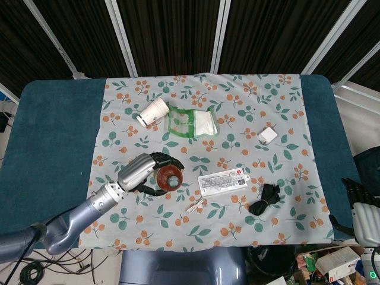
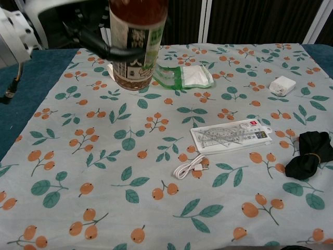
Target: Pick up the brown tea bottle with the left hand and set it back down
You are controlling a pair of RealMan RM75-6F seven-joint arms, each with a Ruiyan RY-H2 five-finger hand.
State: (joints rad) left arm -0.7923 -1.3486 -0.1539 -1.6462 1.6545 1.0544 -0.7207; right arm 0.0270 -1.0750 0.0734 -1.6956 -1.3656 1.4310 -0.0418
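My left hand (image 1: 138,172) holds the brown tea bottle (image 2: 136,44) upright, my fingers (image 2: 99,44) clamped around its labelled body; in the head view the bottle (image 1: 168,179) appears cap-up from above. In the chest view its base hangs over the floral cloth (image 2: 156,156) on the counter (image 1: 53,136), without touching it. Just behind my fingers lies a tipped paper cup (image 1: 152,111), and beside that a green-edged clear pouch (image 1: 191,123). To the right of my fingers lie a packaged ruler set (image 1: 222,181) and a white cable (image 2: 190,167), with a black cloth bundle (image 1: 265,199) farther right and a white charger (image 1: 268,135) well apart. My right hand (image 1: 358,196) shows only at the frame edge, so I cannot tell how its fingers lie.
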